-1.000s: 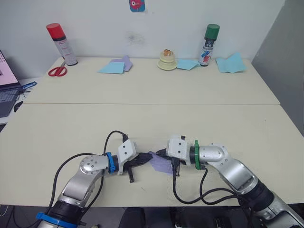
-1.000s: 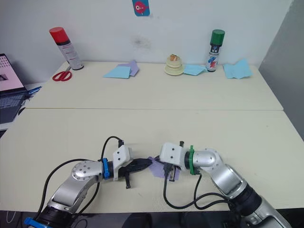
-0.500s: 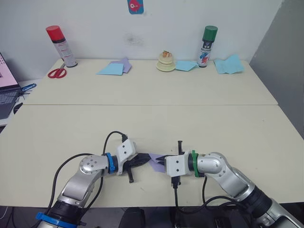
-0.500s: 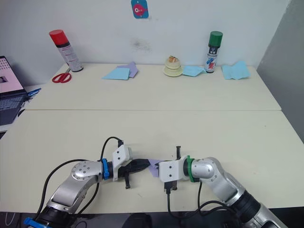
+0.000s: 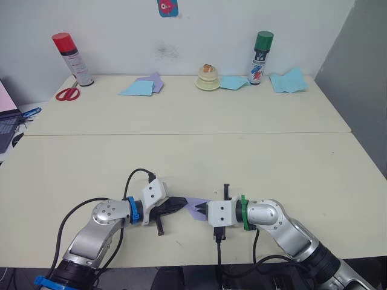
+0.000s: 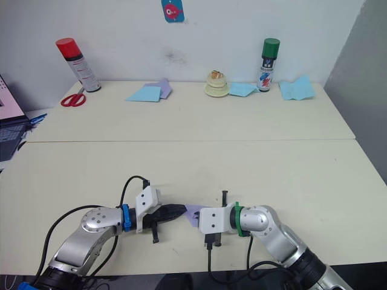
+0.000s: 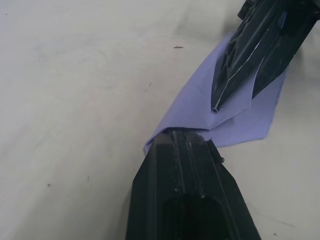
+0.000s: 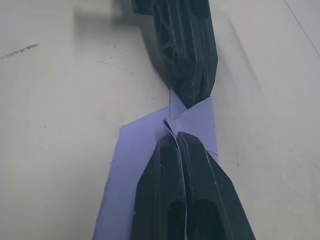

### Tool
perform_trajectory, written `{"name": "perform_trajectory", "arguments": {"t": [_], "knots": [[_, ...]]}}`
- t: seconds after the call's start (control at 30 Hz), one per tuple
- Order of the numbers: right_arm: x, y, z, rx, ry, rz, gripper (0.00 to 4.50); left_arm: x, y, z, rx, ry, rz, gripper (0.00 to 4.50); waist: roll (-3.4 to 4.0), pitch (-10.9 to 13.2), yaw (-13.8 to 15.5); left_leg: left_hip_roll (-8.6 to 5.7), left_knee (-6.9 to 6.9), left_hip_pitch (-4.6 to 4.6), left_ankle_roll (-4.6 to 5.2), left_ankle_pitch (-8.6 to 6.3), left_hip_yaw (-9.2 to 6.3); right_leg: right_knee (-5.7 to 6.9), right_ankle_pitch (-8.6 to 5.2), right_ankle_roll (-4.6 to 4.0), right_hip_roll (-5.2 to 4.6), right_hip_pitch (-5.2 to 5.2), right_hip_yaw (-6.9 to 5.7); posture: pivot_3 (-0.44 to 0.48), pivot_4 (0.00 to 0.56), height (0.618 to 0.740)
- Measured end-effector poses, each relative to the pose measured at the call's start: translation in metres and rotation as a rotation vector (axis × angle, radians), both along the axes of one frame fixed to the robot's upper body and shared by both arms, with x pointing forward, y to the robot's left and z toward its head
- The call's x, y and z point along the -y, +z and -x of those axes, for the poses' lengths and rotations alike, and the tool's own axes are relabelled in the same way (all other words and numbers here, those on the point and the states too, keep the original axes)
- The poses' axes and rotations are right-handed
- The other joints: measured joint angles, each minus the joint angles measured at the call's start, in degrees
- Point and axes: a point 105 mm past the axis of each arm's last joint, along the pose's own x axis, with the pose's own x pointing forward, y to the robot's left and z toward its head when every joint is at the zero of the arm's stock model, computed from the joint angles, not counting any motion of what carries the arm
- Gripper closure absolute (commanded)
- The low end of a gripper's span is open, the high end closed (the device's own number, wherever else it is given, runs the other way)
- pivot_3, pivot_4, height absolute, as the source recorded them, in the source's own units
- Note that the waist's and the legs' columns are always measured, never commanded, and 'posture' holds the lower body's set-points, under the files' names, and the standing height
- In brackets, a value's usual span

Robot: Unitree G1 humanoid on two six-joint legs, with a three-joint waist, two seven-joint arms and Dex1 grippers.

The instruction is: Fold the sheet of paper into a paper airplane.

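both grippers (image 5: 183, 204) (image 5: 202, 209) still clamped on the folded lavender paper (image 5: 195, 206), right wrist now rolled level

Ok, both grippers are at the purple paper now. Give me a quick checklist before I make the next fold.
1. Left gripper pinching the sheet of paper: ok, fingers closed on its edge in the left wrist view.
2. Right gripper pinching the paper: ok, a paper layer sits between its closed fingers.
3. Paper resting on the table: cannot tell; only part shows between the grippers.
4. Fingertips of the two grippers apart: not ok, they nearly meet.
5. Fold shape so far: cannot tell, the grippers cover most of it.
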Motion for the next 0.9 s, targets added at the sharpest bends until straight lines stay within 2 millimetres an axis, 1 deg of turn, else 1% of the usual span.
{"name": "perform_trajectory", "arguments": {"t": [0.37,0.67,0.9], "knots": [[-0.001,0.0,0.003,-0.003,0.02,0.003,4.46,-0.001,0.0,0.003,0.0,0.002,-0.003,4.5,-0.02,0.0,-0.2,0.0,-0.09,0.02,0.0,0.0,0.0,-0.01,-0.08,-0.1,0.01,-0.02,0.0,0.0,0.15,0.725],[-0.002,-0.001,0.007,-0.002,0.024,-0.007,4.46,-0.013,0.002,0.007,-0.01,0.021,-0.035,4.5,-0.03,0.0,-0.3,0.02,-0.16,0.02,-0.01,0.0,-0.01,-0.01,-0.16,-0.2,0.03,-0.04,-0.04,0.0,0.15,0.725],[-0.002,-0.001,0.006,-0.006,0.017,-0.014,4.46,-0.013,0.002,0.007,-0.018,0.025,-0.03,4.5,-0.04,0.0,-0.3,0.02,-0.16,0.01,-0.01,-0.01,-0.02,-0.01,-0.16,-0.2,0.03,-0.04,-0.04,0.0,0.15,0.725]]}}
